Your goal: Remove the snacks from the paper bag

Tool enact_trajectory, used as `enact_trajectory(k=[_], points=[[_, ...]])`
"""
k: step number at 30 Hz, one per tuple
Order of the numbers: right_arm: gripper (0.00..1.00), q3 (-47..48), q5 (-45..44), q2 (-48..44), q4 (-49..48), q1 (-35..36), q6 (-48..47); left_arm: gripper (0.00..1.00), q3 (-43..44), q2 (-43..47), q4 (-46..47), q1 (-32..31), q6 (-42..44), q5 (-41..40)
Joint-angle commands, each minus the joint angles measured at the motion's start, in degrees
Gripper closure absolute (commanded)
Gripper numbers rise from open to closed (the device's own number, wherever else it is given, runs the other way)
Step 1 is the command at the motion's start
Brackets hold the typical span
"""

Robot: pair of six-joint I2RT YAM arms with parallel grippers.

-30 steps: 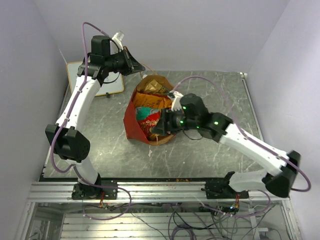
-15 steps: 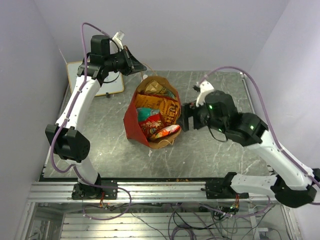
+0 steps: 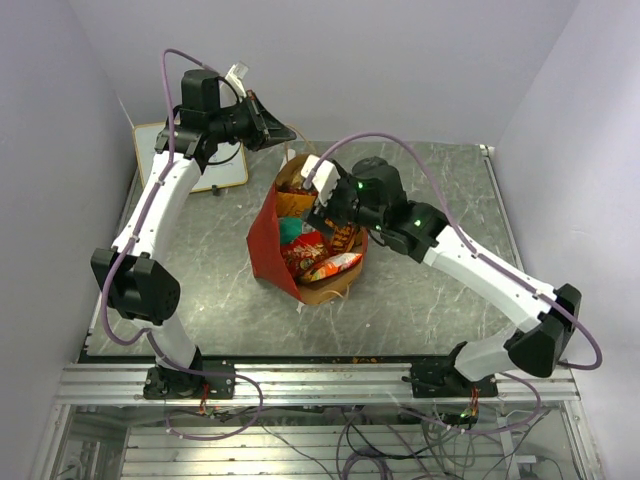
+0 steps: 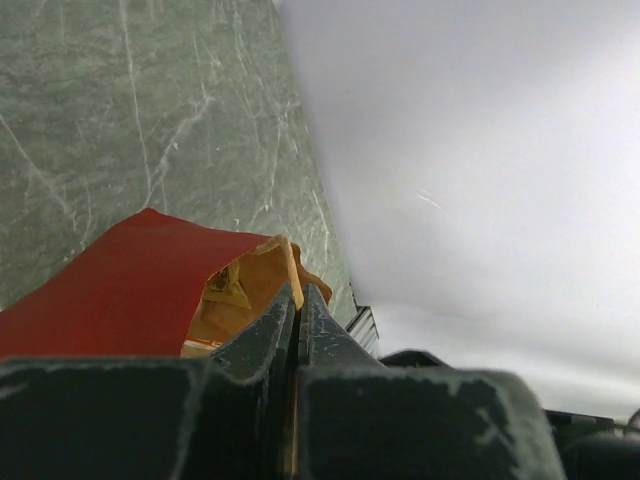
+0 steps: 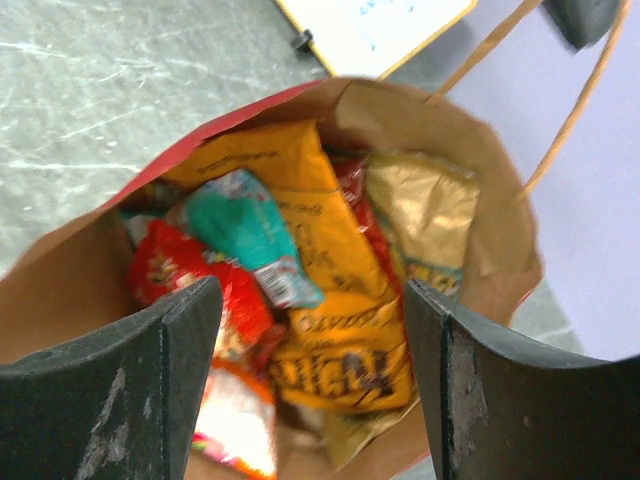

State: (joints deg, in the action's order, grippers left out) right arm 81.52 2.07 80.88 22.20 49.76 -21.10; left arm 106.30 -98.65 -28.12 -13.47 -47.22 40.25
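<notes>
Right gripper [image 5: 310,300]: fingers spread wide, nothing held, positioned above the open mouth of the paper bag [image 5: 60,300]. The snacks [image 5: 335,355] all lie inside the bag.

Packet layout in the right wrist view:
- An orange packet [image 5: 335,215] fills the centre.
- A teal packet [image 5: 250,235] lies across it toward 9 o'clock.
- A red packet [image 5: 170,275] sits at 8 o'clock.
- A gold packet [image 5: 425,210] sits at 2 o'clock.

Left gripper [image 4: 298,295]: fingers pressed together on a cord handle [image 5: 572,108] (a thin tan strip shows between them), high at 12 o'clock of the bag in the top view.

The bag sits at the middle of the table [image 3: 210,270], red outside and brown inside, its mouth open to the overhead camera. A whiteboard [image 3: 225,165] lies at 10 o'clock of the bag, apart from it.
</notes>
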Motion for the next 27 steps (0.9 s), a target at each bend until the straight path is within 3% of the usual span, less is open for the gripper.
enact_trajectory(k=[1,4,10,21,27], points=[[0.29,0.9,14.8,2.2,-9.5,-6.5,-11.3,0.93,0.2,2.9,4.3,0.4,-2.0,2.6],[0.33,0.0,25.3,3.6,-10.1,-10.3,-15.9,0.93,1.1,2.9,2.9,0.4,-1.2,2.2],[0.34,4.0,34.8,10.2,-4.7,-11.8,-23.9,0.93,1.5,2.9,2.5,0.4,-1.4,2.0],[0.34,9.8,35.2,20.4,-4.6,-11.8,-28.0,0.93,2.8,2.4,1.1,0.4,-2.3,2.2],[0.41,13.4,40.3,25.0,-2.1,-11.4,-28.8,0.93,3.9,1.9,-0.6,0.4,-1.9,1.9]])
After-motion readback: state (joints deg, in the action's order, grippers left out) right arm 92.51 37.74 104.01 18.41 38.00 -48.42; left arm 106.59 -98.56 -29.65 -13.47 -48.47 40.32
